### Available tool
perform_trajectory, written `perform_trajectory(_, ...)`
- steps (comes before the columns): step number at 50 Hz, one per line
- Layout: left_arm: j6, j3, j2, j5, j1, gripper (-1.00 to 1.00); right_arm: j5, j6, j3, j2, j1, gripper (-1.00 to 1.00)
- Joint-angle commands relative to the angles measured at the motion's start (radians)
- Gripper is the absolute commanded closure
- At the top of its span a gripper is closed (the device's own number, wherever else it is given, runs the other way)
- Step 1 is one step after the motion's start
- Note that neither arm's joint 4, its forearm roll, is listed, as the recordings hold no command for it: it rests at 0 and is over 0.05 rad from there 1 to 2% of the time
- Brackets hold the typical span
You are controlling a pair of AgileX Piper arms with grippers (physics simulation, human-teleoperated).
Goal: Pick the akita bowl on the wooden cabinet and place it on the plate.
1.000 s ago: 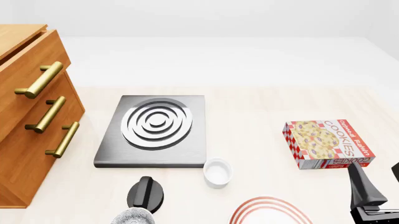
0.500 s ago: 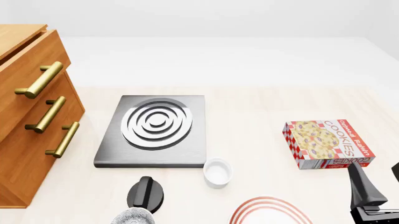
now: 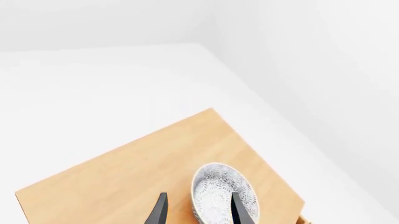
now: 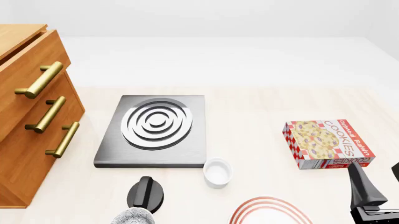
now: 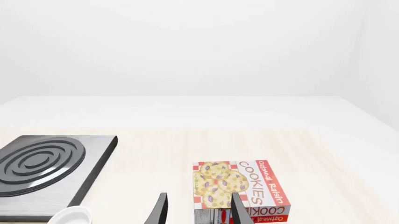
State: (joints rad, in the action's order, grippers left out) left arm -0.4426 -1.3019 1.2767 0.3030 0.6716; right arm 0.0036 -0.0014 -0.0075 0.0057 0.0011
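plate (image 4: pixel 269 211): cut by front edge | second bowl (image 4: pixel 132 217): mostly cut off

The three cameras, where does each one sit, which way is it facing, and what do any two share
Front view: fixed above and behind the arms, looking down on the stove, cabinet, cookie box and plate; right gripper shows.
Left wrist view: behind the left gripper, looking down on the cabinet top and bowl.
Right wrist view: behind the right gripper, looking across the table at the cookie box.
Shared: front and right wrist both show stove and cookie box.

left claw (image 3: pixel 198 213) agape, right claw (image 5: pixel 198 212) agape
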Motion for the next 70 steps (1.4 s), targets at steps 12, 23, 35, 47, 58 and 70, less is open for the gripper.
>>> perform_trajectory(12, 0.006, 0.005, 0.046, -0.014, 0.0, -1.0, 0.002, -0.001, -0.002, -0.001, 0.0, -1.0)
perform_trajectory(23, -0.003, -0.006, 0.077, 0.003, -0.015, -1.0, 0.001, 0.001, 0.001, -0.002, 0.0, -1.0)
perform_trajectory(35, -0.004, -0.009, 0.093, 0.006, -0.015, -1.0, 0.003, 0.0, -0.002, -0.001, 0.0, -1.0)
perform_trajectory(47, -0.003, -0.015, 0.105, 0.009, -0.025, -1.0, 0.002, 0.0, -0.002, 0.0, 0.0, -1.0)
perform_trajectory(58, 0.007, -0.012, 0.118, 0.002, -0.039, -1.0, 0.003, -0.001, -0.002, -0.001, 0.0, -1.0)
perform_trajectory(70, 0.015, -0.012, 0.131, -0.005, -0.043, -1.0, 0.003, -0.002, -0.002, -0.001, 0.0, -1.0)
